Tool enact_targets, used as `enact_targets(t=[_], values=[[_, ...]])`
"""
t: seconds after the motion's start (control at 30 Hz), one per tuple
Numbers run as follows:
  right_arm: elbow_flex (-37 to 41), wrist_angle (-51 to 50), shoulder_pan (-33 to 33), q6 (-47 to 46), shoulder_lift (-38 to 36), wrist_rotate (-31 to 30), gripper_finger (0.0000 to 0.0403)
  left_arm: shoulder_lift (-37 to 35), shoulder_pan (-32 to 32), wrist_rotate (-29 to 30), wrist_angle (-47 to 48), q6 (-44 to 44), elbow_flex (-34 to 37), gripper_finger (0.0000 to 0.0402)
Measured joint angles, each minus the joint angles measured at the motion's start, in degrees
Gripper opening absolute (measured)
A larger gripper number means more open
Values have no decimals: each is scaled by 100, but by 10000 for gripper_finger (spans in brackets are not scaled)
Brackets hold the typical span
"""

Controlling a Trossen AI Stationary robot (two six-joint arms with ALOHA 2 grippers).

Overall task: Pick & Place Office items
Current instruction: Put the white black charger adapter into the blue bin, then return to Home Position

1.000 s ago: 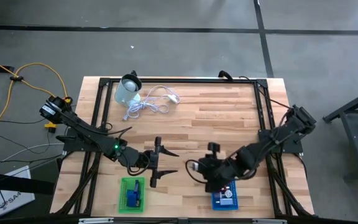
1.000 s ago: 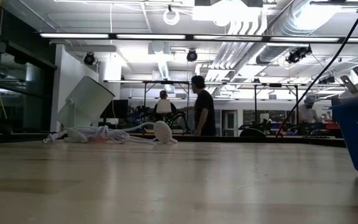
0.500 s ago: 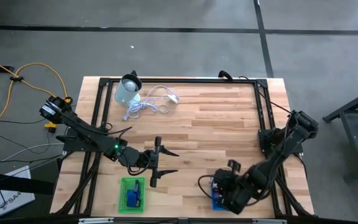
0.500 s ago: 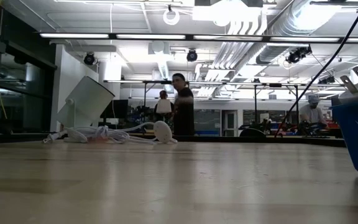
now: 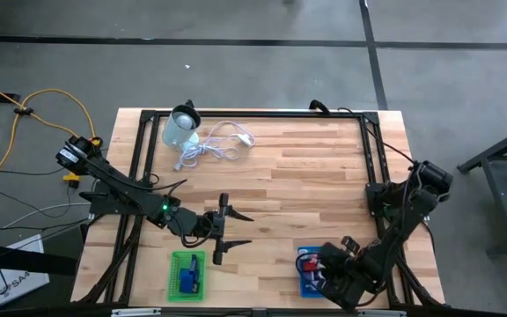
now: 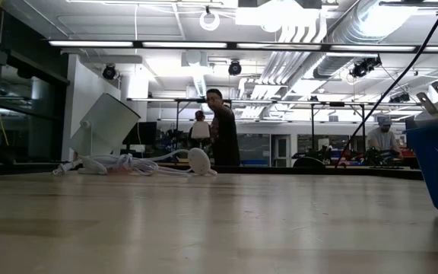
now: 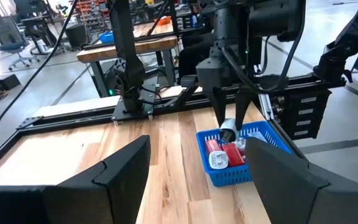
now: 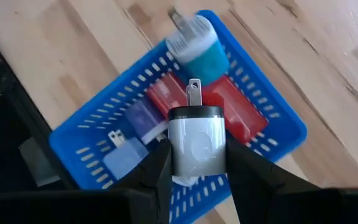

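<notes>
The right gripper, bent down over the blue basket at the table's front edge, clamps a grey plug. The left gripper lies spread near the green basket.

High view: overhead, straight down on the whole table. Low view: at tabletop height, level across the boards into the room. Left wrist view: looks along the table toward the blue basket. Right wrist view: close above that same basket.
</notes>
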State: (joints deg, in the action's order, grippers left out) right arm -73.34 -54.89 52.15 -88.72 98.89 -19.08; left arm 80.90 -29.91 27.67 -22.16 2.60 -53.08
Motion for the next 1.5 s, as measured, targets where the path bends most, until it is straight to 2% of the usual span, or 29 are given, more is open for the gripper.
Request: enact_targets(t=[0.33, 0.9, 1.5], values=[[116, 23, 187, -619, 0, -10, 121, 0, 61, 0, 22, -5, 0, 256], [113, 25, 172, -602, -2, -180, 186, 0, 103, 5, 27, -5, 0, 256], [109, 25, 170, -600, -4, -195, 190, 0, 103, -4, 31, -5, 0, 256]])
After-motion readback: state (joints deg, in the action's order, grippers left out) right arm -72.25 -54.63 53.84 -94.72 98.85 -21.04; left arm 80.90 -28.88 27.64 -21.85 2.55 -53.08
